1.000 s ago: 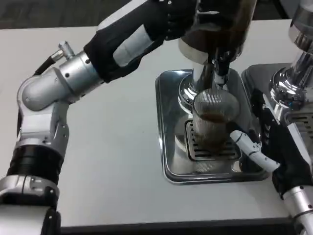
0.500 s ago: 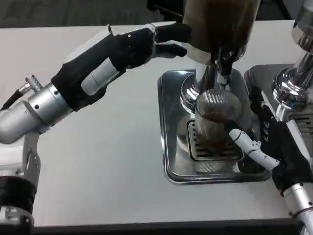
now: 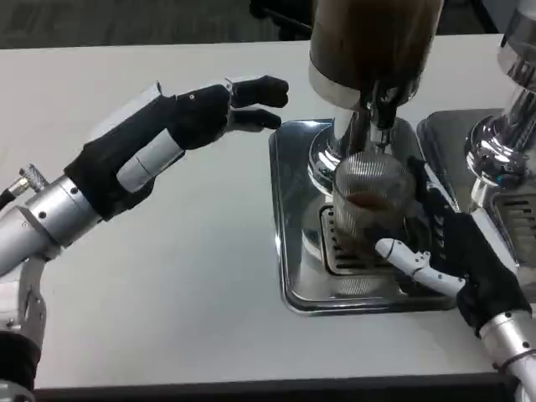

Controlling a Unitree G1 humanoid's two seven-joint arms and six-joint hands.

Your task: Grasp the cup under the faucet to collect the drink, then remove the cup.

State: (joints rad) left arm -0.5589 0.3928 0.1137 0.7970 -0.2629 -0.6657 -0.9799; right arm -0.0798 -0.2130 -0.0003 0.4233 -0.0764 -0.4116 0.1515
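A clear ribbed cup point(image 3: 367, 197) with brown drink in it stands on the grate of the shiny drip tray point(image 3: 293, 251), right under the faucet point(image 3: 378, 113) of the dark drink dispenser point(image 3: 373, 42). My right hand point(image 3: 456, 251) is open at the cup's right side. Its white thumb nears the cup's lower front right and its black fingers are still to the right of it. My left hand point(image 3: 197, 117) hovers above the table left of the dispenser, fingers stretched out toward it and holding nothing.
A second chrome dispenser point(image 3: 502, 142) with its own tray stands close on the right, just behind my right wrist. Bare white table point(image 3: 184, 276) stretches to the left and front of the drip tray.
My left arm has drawn back from the top of the dispenser, down and to the left. My right hand has shifted left, its thumb closing in on the cup.
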